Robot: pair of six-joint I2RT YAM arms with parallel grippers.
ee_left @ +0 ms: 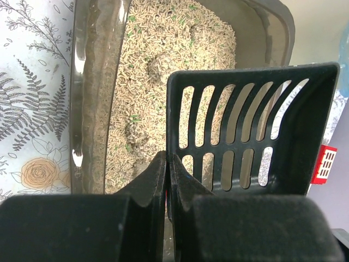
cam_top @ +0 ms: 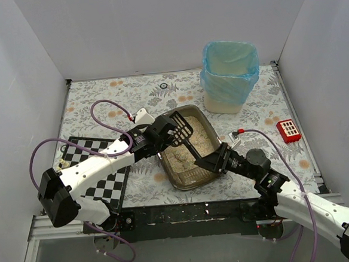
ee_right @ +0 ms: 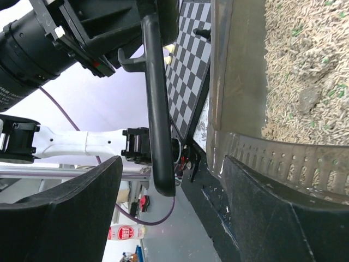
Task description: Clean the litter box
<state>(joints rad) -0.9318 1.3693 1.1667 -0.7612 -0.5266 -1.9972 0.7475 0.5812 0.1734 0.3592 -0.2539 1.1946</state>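
black slotted scoop (cam_top: 184, 129) hangs tilted over the litter box (cam_top: 189, 181) at the centre of the frame, pinched by one side edge between the closed fingers (ee_left: 147, 180) of the left gripper (cam_top: 164, 133). we see litter and wall through every slot, so the scoop carries nothing. below it the beige pellets show at least two greyish clumps (ee_left: 157, 68), and by our reading the sifting has hardly begun. the right gripper (cam_top: 208, 163) sits at the box's near right corner. its fingers (ee_right: 65, 213) are spread wide and hold nothing, with the scoop's handle (ee_right: 155, 109) and the box rim in the gap ahead of them; we cannot tell whether either is touched. the bin (cam_top: 231, 79) with the blue bag waits at the upper right of the bench (cam_top: 100, 94), close beside the box. left to do, as we judge it: dig out the clumps and carry them to the bin.
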